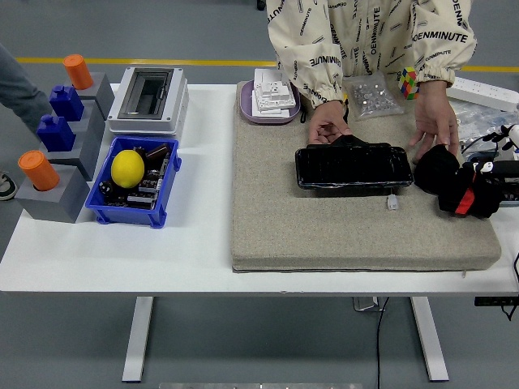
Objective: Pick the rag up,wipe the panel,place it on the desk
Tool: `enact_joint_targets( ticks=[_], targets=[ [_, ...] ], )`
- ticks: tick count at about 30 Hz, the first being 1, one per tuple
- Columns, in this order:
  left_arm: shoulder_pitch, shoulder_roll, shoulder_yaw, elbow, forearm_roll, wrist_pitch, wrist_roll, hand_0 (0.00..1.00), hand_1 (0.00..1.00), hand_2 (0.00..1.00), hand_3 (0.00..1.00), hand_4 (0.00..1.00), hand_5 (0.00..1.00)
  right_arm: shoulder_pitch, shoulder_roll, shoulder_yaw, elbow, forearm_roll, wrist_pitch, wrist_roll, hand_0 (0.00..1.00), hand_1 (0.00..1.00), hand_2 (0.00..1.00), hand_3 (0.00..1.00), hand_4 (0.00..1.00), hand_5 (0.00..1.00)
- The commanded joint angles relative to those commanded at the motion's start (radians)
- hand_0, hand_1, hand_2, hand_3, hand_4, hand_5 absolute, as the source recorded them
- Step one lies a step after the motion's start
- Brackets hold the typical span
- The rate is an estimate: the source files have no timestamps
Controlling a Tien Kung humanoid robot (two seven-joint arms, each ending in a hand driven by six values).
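The right hand [474,193] grips the black rag [438,168] beside the panel [353,167].

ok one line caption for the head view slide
Robot's right hand grips the black rag on the mat beside the black panel, which a person's hand steadies.

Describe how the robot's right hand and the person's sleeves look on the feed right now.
The right hand is black and bulky, with a red tag or band across it and white parts with cabling behind it at the picture's right edge. The person's sleeves are cream with black printed lettering and gathered elastic cuffs. No left arm shows.
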Motion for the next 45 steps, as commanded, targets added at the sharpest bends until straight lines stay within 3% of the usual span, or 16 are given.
enact_joint_targets(
  ticks=[45],
  targets=[
    [0.006, -0.004, -0.002, 0.0, 0.001, 0.0, -0.001, 0.642, 0.692, 0.733, 0.565, 0.593, 0.465, -0.005, 0.0, 0.008, 0.0, -0.006, 0.004, -0.003, 0.71, 0.645, 0.736, 0.717, 0.998, 0.638]
  ],
)
